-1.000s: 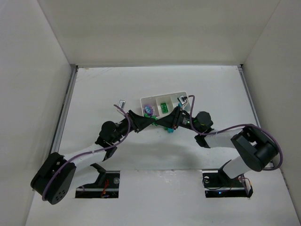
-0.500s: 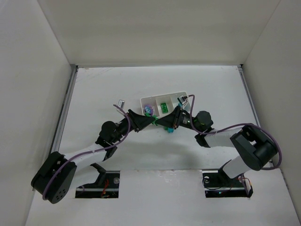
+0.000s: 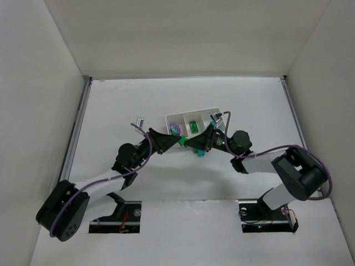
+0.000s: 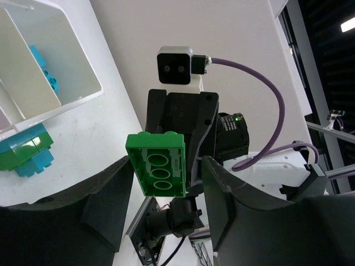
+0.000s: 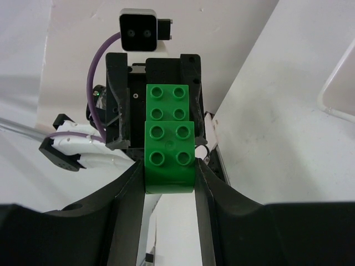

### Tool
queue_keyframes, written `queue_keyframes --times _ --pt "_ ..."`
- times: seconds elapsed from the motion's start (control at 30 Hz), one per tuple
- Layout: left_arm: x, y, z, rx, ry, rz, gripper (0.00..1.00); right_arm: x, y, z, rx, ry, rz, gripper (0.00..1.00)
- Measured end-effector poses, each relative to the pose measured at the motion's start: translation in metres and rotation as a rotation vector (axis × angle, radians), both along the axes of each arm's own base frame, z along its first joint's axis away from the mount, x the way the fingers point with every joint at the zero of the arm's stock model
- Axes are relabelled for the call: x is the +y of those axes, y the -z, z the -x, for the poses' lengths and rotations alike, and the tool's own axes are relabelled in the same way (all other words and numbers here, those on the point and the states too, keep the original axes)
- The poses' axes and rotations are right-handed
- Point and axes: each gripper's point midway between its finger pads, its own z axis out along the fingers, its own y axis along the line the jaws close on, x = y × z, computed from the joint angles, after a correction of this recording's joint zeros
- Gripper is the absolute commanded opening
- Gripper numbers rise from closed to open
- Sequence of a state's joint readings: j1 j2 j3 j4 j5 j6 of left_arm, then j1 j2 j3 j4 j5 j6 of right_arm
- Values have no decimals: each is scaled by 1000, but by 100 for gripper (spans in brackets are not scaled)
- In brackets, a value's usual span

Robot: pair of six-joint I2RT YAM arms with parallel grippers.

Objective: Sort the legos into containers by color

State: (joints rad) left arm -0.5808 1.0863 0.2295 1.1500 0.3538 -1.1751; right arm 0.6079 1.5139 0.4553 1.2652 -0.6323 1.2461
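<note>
jaws: you are clamping right gripper on one green lego [image 3: 182, 141], left gripper still open around it, midair just beside the white tray [image 3: 191, 113]. step, judged: pulling apart or handing over. next: one side letting go, the other carrying it to the green-holding middle compartment [image 3: 193, 118].

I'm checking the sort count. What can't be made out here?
Top view: tray contents are too small to count.
Left wrist: the tray is cut off by the frame edge.
Right wrist: only a tray rim corner shows; its contents are out of frame.
</note>
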Motion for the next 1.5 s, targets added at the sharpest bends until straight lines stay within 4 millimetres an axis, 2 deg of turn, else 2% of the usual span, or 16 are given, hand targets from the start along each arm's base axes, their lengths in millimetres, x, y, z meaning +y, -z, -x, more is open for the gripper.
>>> queue_keyframes --times 0.27,0.47,0.57,0.97,1.1,1.27,1.37,1.5 --pt "2 7 -9 8 -42 -16 45 -3 5 -1 11 7 9 38" --pt "2 12 -15 8 -67 -24 32 -3 10 -3 18 12 17 38" --pt "2 12 -17 8 -74 -22 30 -4 12 -5 19 17 21 38" --pt "-1 13 -13 6 -52 -23 22 -15 11 -7 4 25 22 38" --pt "8 21 -17 8 -91 -40 21 -35 4 -24 -9 108 9 38" --pt "19 39 -9 33 -108 -69 21 -49 -15 -35 -72 178 -11 38" --pt "24 36 -6 17 -123 -72 21 -52 -16 -42 -89 228 21 37" --pt "28 27 -4 -22 -141 -80 22 -52 -5 -67 -75 352 137 38"
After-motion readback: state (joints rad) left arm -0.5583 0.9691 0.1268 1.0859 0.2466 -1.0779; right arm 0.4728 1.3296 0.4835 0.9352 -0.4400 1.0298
